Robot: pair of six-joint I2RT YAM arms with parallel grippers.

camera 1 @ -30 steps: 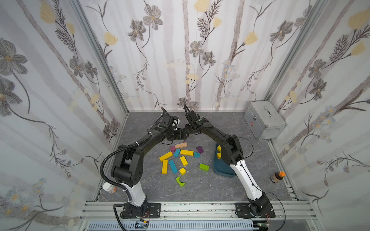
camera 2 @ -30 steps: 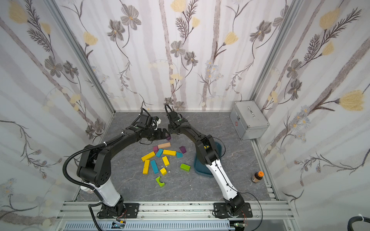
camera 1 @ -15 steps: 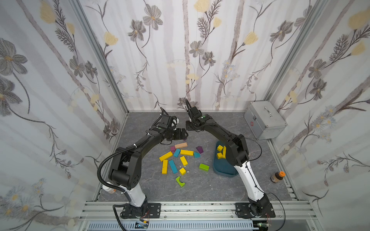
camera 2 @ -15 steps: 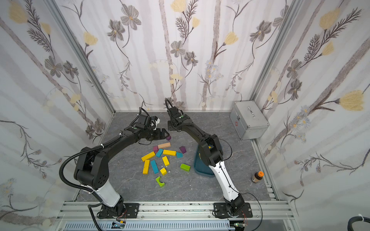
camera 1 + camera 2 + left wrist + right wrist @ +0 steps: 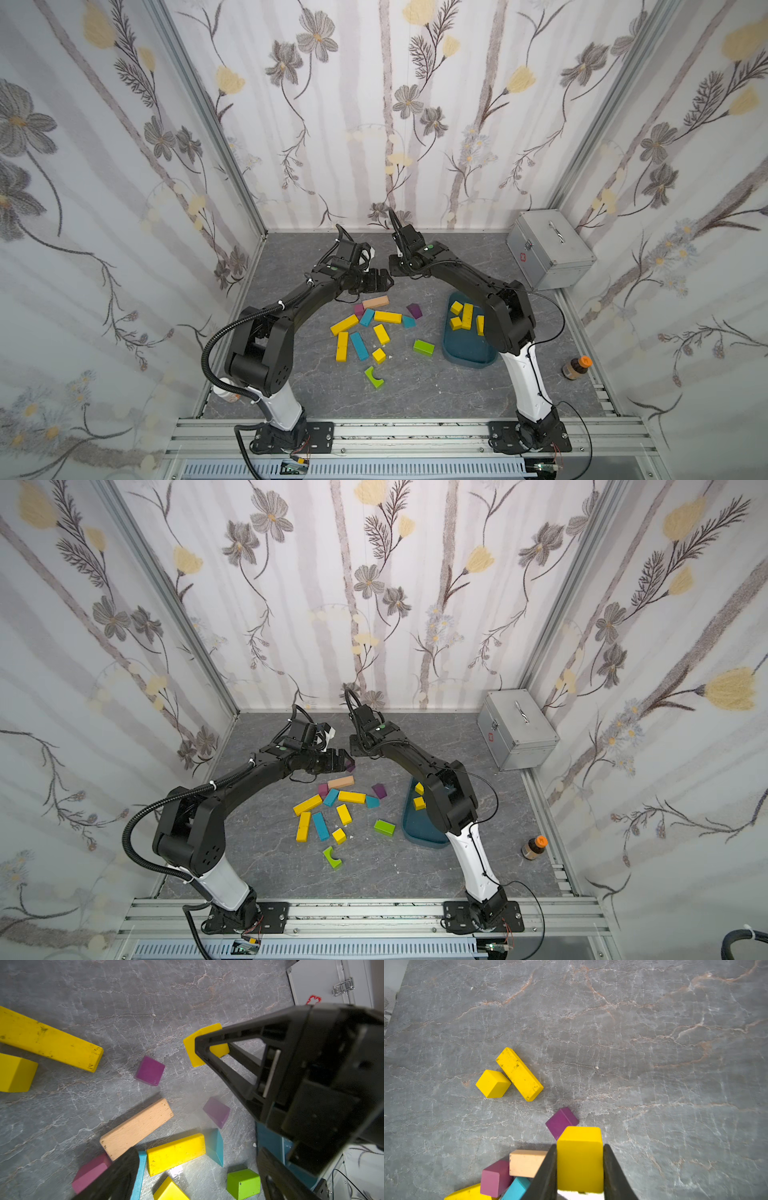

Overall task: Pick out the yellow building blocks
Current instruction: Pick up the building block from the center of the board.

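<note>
As the right end effector [image 5: 580, 1145] clamps it, yellow block [image 5: 580, 1159] runs lengthwise along fingers [image 5: 547, 1172].

Silver case [image 5: 548, 253], peach bar [image 5: 376, 301], lime block [image 5: 424, 347], possibly a small bottle [image 5: 575, 368].

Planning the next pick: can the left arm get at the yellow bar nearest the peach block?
Likely yes: the left gripper hangs open and empty above the yellow bar, with nothing between them. A teal block abuts one end.
</note>
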